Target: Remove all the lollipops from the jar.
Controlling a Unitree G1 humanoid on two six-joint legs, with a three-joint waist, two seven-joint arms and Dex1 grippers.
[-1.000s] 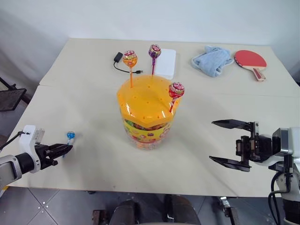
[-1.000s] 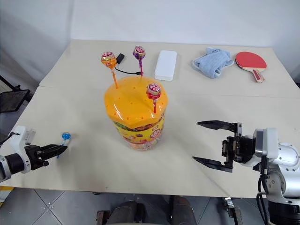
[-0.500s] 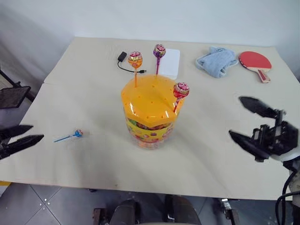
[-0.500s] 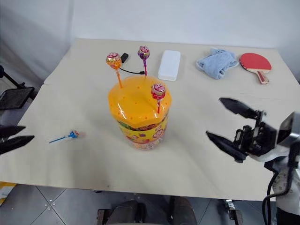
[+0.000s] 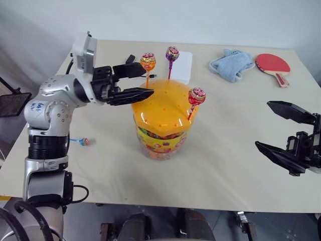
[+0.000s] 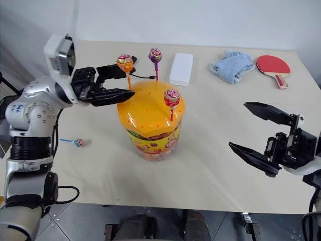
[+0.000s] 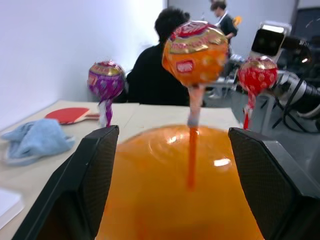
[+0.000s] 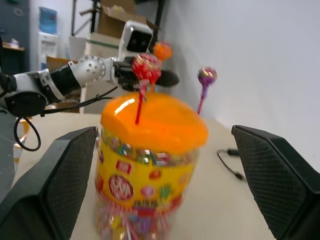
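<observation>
The jar (image 5: 161,120) stands near the middle of the tabletop (image 5: 225,150), its orange domed lid (image 6: 149,108) on. Three lollipops stand upright with their sticks in the lid's holes: the orange-stick lollipop (image 5: 147,62) at the far left of the dome, the purple-stick lollipop (image 5: 172,53) at the far side, and the red-stick lollipop (image 5: 196,96) at the right edge. The blue-stick lollipop (image 5: 83,141) lies flat on the tabletop to the left of the jar, well apart from it.

The left gripper (image 5: 138,80) reaches in level from the left, above the lid, with its fingers spread apart and nothing between them touching either one; in the left wrist view the orange-stick lollipop stands between the two fingers (image 7: 95,170) (its stick clear of both). The right gripper (image 6: 258,133) hangs to the right of the jar, well apart from it, fingers wide open and empty, pointing toward the jar.

At the far side of the tabletop lie a white box (image 5: 181,67), a black cable with a small plug (image 6: 135,75), a crumpled blue cloth (image 5: 229,64) and a red table-tennis bat (image 5: 272,67). A person in dark clothing (image 7: 160,65) sits in the background of the left wrist view.
</observation>
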